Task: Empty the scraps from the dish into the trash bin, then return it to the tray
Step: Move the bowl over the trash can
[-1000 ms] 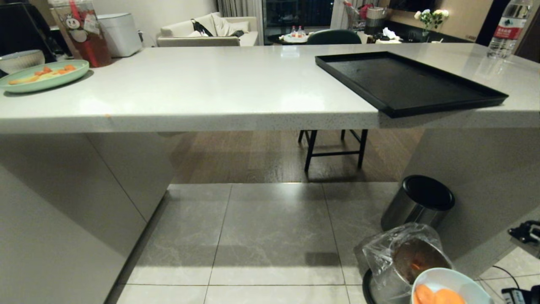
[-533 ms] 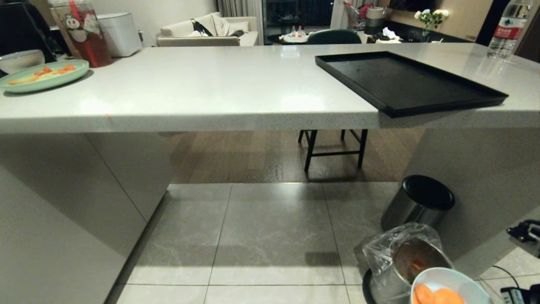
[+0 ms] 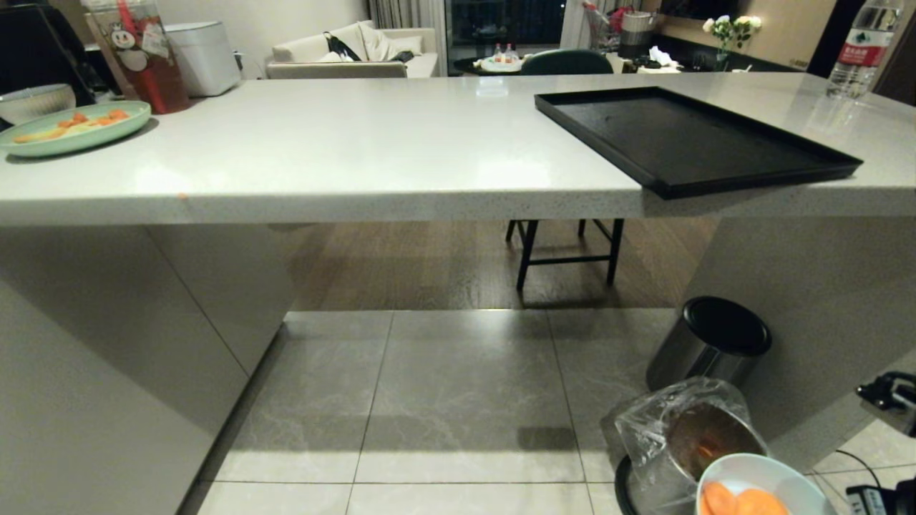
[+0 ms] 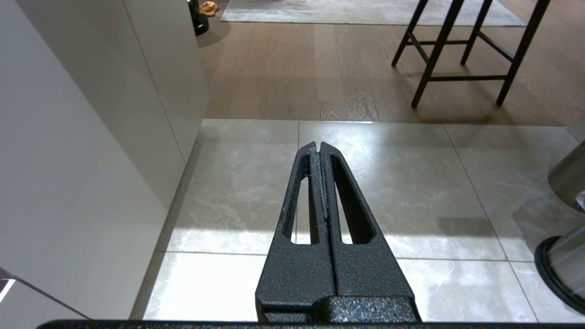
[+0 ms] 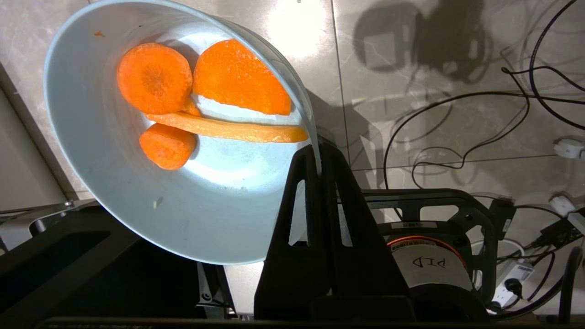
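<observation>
Across the upper half of the head frame, a pale worktop (image 3: 372, 150), carrying the black tray (image 3: 687, 139) at upper right, empty and overhanging the near edge, presumably parked there to receive the bowl afterwards. Far upper left, a green plate (image 3: 71, 129) with orange bits, apart from this job. Lower right, on the tiled floor (image 3: 458, 400), a steel bin with black lid (image 3: 712, 343), and just nearer, the trash bin (image 3: 690, 436) with its crinkled clear liner gaping upward, ready for the tip. Touching that bin's near side in the frame, at the very bottom edge, the dish (image 3: 762, 486), light blue, carried low so the contents fall a short way. Seen from the right wrist, still about level, with the scraps (image 5: 201, 100), carrot rounds and one long strip, gathered toward the upper part of the bowl but not yet sliding out. Right end effector (image 5: 317, 157) clamped on the dish's rim, wall pinched between both fingers, a thin-edge hold suited to pouring. Left end effector (image 4: 318, 148) closed on nothing, hanging idle over the floor tiles.
</observation>
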